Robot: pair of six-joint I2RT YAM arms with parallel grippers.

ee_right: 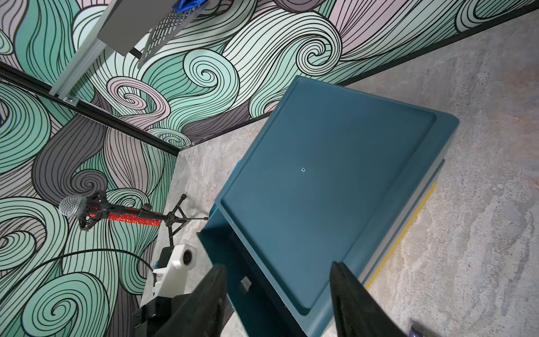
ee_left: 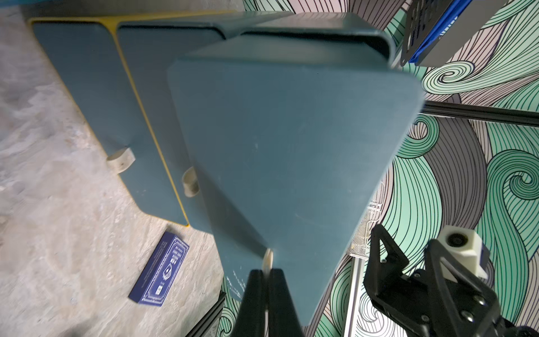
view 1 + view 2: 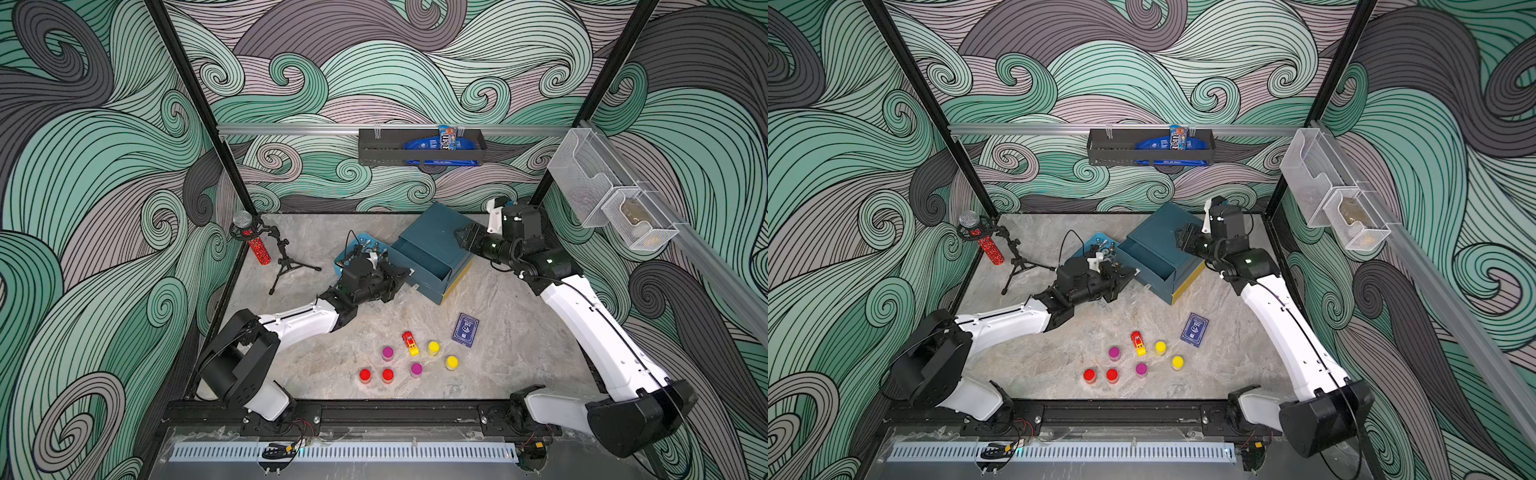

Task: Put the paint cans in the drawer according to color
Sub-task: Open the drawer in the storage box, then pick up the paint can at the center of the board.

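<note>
While the pull tab [image 2: 268, 257] is pinched by the left gripper [image 2: 267, 272], the drawer [image 3: 419, 257] is best drawn straight, toward 8 o'clock | right gripper [image 1: 278, 270]: part-open, empty

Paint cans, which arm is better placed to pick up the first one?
Probably the right. The right gripper is open and empty over the drawer, while the left gripper is shut on its pull tab. The yellow cans lie nearer the right arm.

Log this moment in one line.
left gripper: shut on pull tab | top drawer: open | right gripper: open at drawer unit | paint cans: on table
</note>
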